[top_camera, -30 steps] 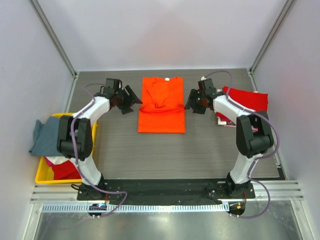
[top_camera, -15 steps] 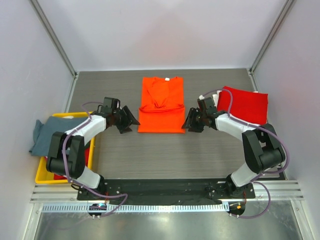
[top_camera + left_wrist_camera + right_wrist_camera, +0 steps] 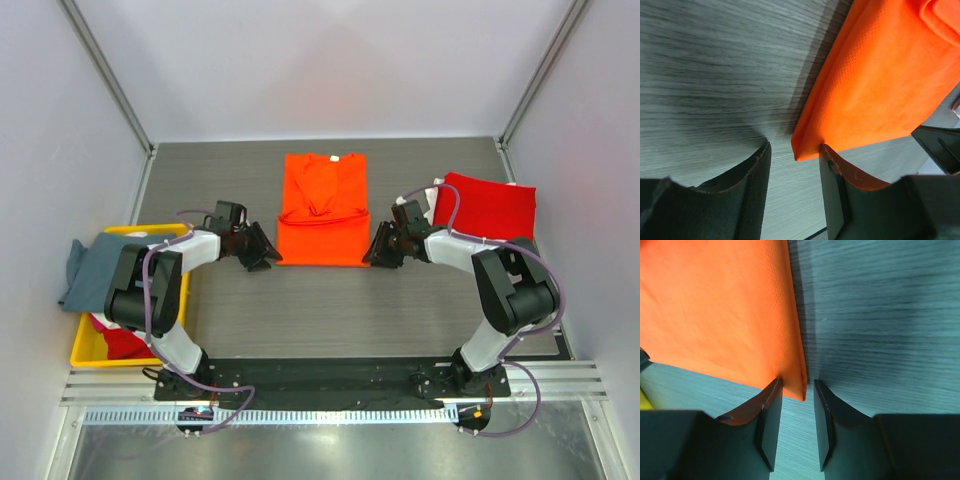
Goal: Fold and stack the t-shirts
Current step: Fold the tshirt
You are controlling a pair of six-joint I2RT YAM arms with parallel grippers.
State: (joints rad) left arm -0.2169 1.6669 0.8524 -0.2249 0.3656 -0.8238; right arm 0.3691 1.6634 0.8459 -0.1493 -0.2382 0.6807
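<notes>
The bright orange t-shirt [image 3: 322, 208] lies flat in the middle of the table, sides folded in, collar at the far end. My left gripper [image 3: 268, 258] is open at its near left corner. In the left wrist view the corner [image 3: 802, 150] sits between the fingers of the left gripper [image 3: 794, 159], one finger over the cloth. My right gripper [image 3: 372, 256] is open at the near right corner. In the right wrist view that corner [image 3: 797, 387] lies between the fingers of the right gripper [image 3: 797, 399]. A deep red t-shirt [image 3: 490, 208] lies folded at the right.
A yellow bin [image 3: 87, 351] stands at the left table edge with a grey-blue t-shirt [image 3: 92, 270] draped over it and red cloth [image 3: 130, 340] inside. White cloth [image 3: 436, 193] peeks out beside the red shirt. Grey walls enclose the table on three sides.
Both grippers have come down from the shirt's sides to its near corners and closed in on them. The orange shirt has not moved.
</notes>
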